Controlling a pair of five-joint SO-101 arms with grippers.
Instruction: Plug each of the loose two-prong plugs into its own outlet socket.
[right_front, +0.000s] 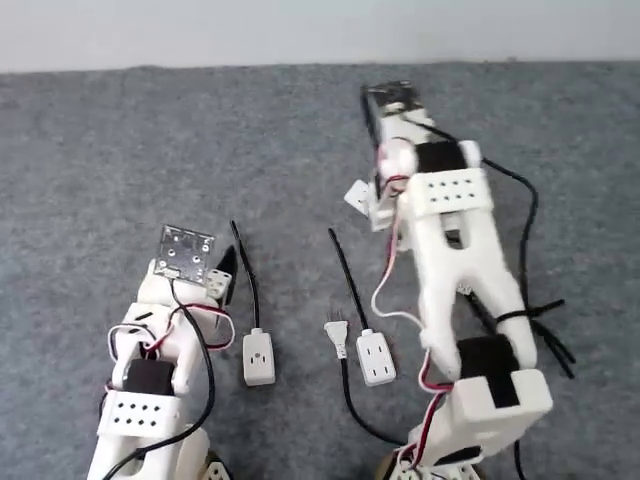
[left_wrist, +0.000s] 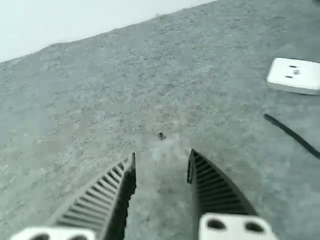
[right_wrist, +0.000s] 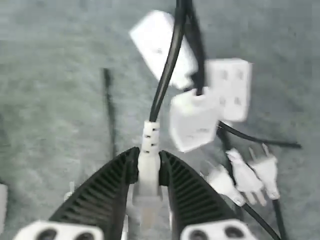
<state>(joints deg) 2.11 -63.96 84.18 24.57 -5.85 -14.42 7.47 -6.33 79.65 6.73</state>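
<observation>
Pinching a white two-prong plug (right_wrist: 148, 150) at its ribbed neck, the right gripper (right_wrist: 148, 161) holds it close to a cluster of boxy white outlet blocks (right_wrist: 230, 87). The prongs are hidden, so squaring them to a socket's slots before a straight, firm push looks wisest. The black cord (right_wrist: 167, 70) is thin and limp, the moulded plastic smooth and hard. Three loose plugs (right_wrist: 245, 175) lie alongside. The left gripper (left_wrist: 162, 157) hangs spread over the grey felt-like surface (left_wrist: 100, 90), another outlet socket (left_wrist: 295, 75) nearby.
</observation>
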